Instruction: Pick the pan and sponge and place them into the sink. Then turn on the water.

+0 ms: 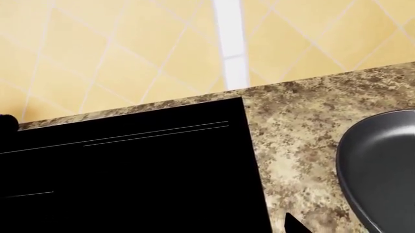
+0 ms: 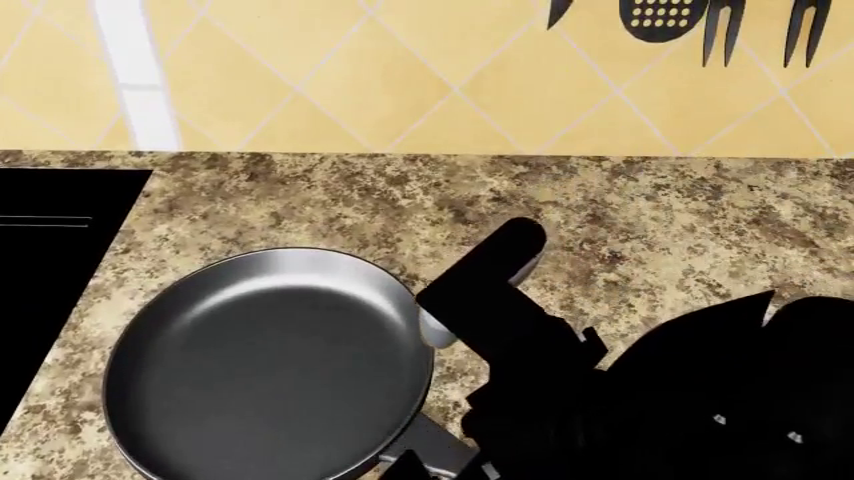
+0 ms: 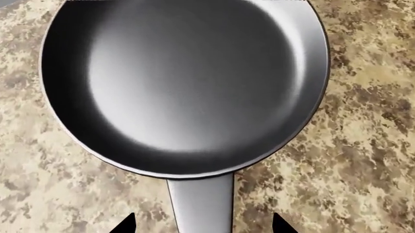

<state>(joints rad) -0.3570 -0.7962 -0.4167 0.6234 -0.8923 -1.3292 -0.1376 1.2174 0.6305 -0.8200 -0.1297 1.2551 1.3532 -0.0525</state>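
Observation:
The pan (image 2: 267, 365) lies on the granite countertop (image 2: 641, 220), right of the sink (image 2: 54, 260). In the right wrist view the pan (image 3: 188, 82) fills the frame and its grey handle (image 3: 201, 204) runs between my right gripper's (image 3: 204, 227) two fingertips. The jaws are open and clear of the handle on both sides. In the head view the right gripper (image 2: 424, 462) sits at the handle, at the bottom edge. My left gripper (image 1: 207, 229) hovers over the sink's (image 1: 129, 174) right edge. One fingertip (image 1: 295, 226) shows just past that edge, over the granite. The pan's rim (image 1: 382, 165) is beside it. The sponge and water are out of view.
A yellow tiled wall (image 2: 400, 70) backs the counter. Black utensils (image 2: 667, 20) hang on it at the upper right. A black arm link (image 2: 487, 265) stands over the pan's right rim. The right arm's bulk (image 2: 694, 400) covers the lower right.

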